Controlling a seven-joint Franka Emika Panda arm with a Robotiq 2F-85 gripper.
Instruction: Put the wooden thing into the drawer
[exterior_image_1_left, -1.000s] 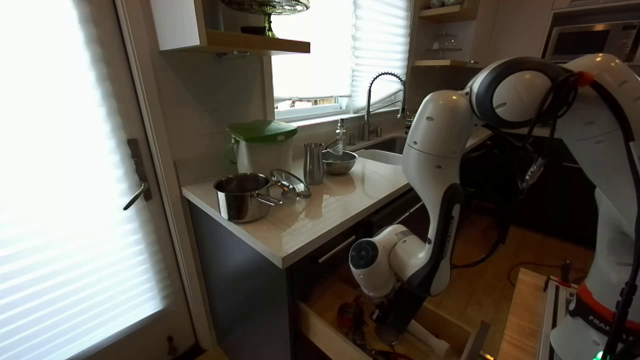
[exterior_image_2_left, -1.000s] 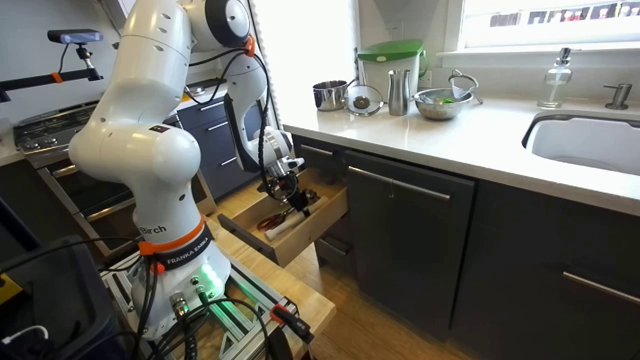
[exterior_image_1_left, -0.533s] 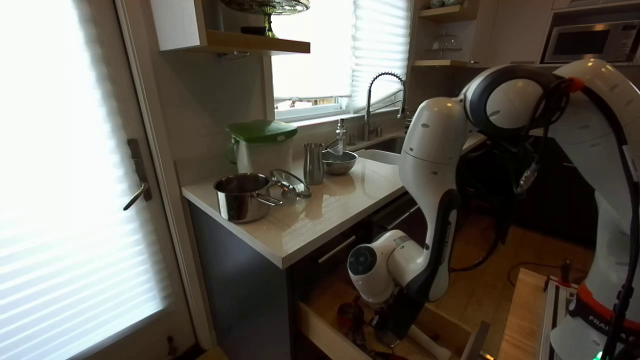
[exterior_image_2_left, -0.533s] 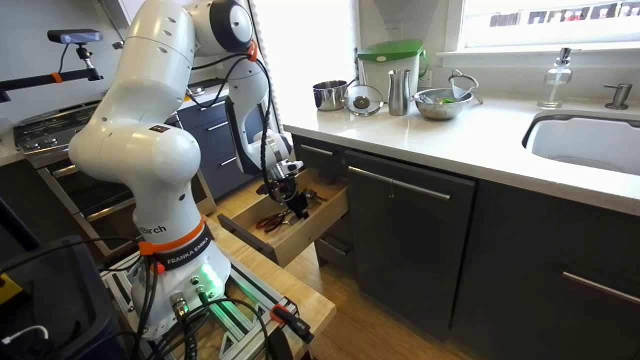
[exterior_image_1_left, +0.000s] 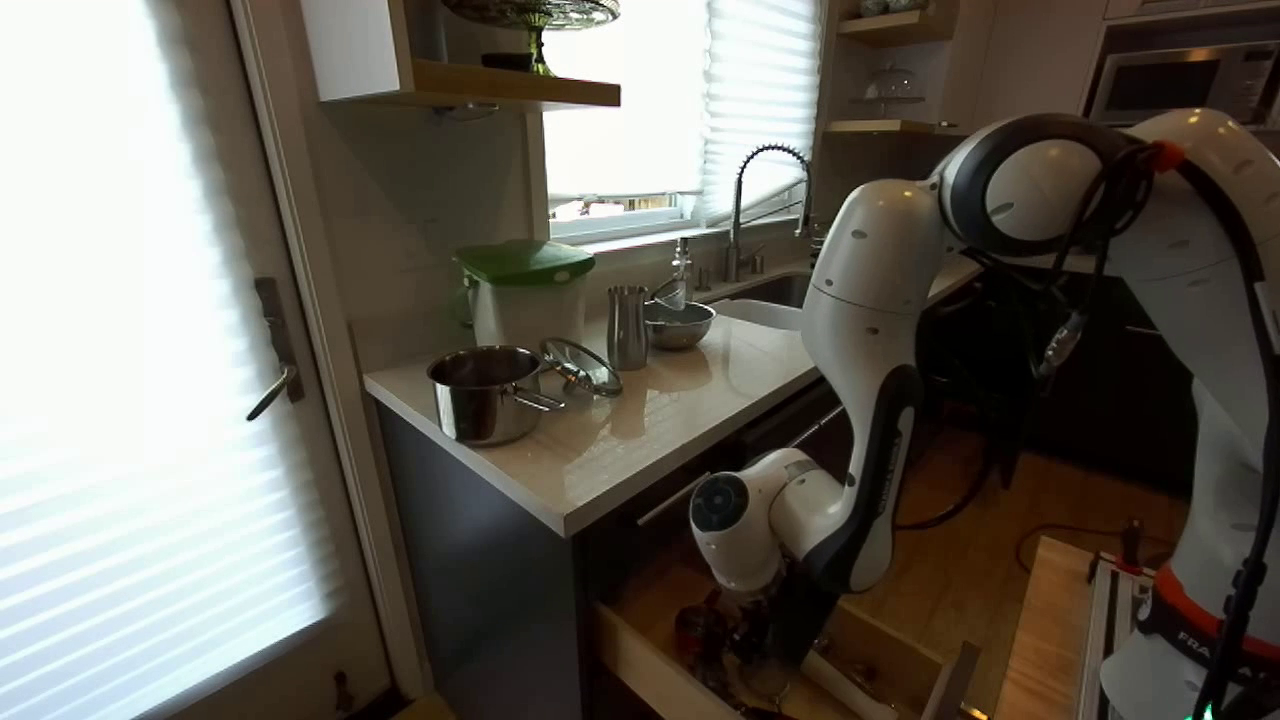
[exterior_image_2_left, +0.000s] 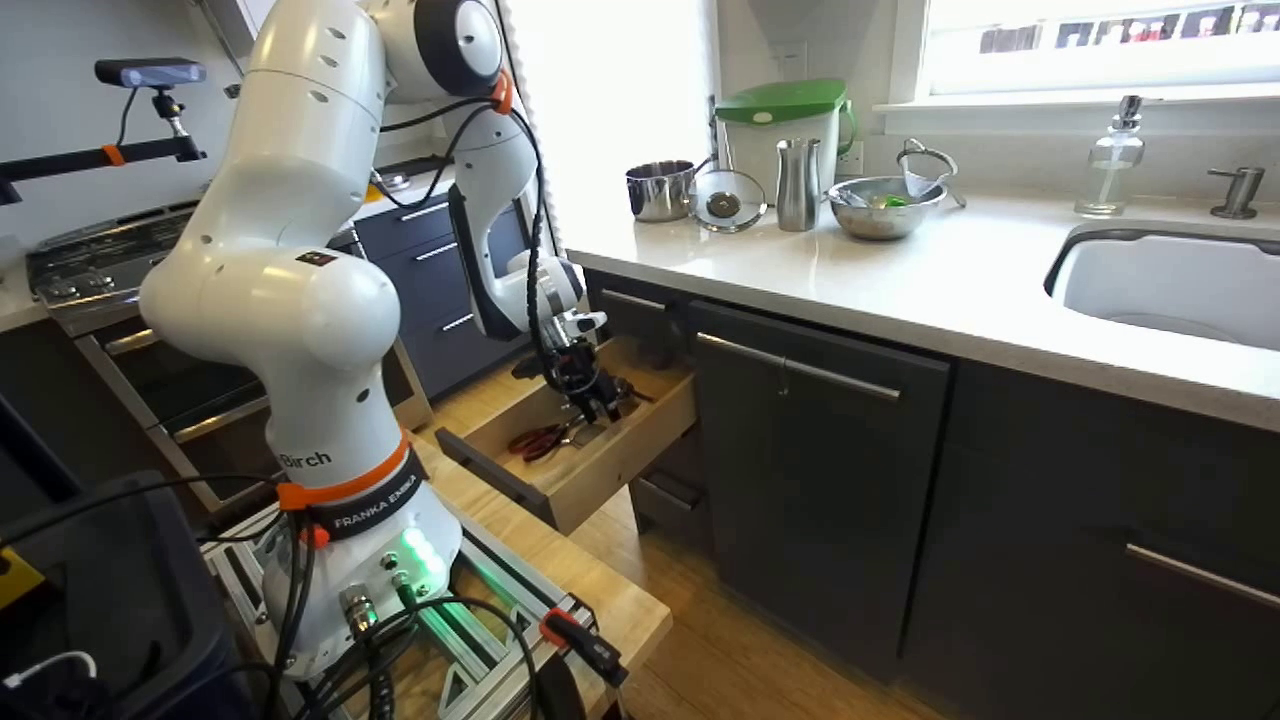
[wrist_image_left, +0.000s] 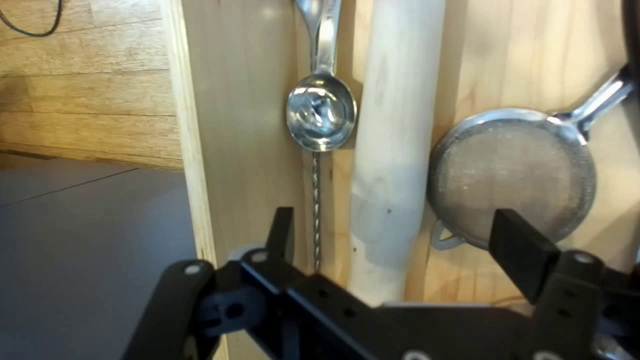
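Observation:
The wooden thing (wrist_image_left: 392, 150), a pale rounded stick, lies lengthwise on the floor of the drawer (wrist_image_left: 240, 125). Part of it shows in an exterior view as a pale bar (exterior_image_1_left: 850, 690) beyond the gripper; in the exterior view of the drawer's near side wall (exterior_image_2_left: 625, 465) I cannot make it out. My gripper (wrist_image_left: 395, 215) is open just above it. One finger (wrist_image_left: 281, 235) stands to the left of the stick and the other to the right, over the strainer, with gaps on both sides. The stick's lower end disappears behind the gripper body.
A metal spoon (wrist_image_left: 321, 112) and a twisted rod (wrist_image_left: 316, 210) lie between stick and side wall. On the other side sits a mesh strainer (wrist_image_left: 510, 175). Red-handled scissors (exterior_image_2_left: 540, 440) are also inside. A pot (exterior_image_1_left: 487, 395) stands on the counter (exterior_image_1_left: 600, 470) above.
The gripper went down into the drawer with the stick, then its fingers spread and it rose slightly. The stick was held between them one second ago and now rests lower, released.

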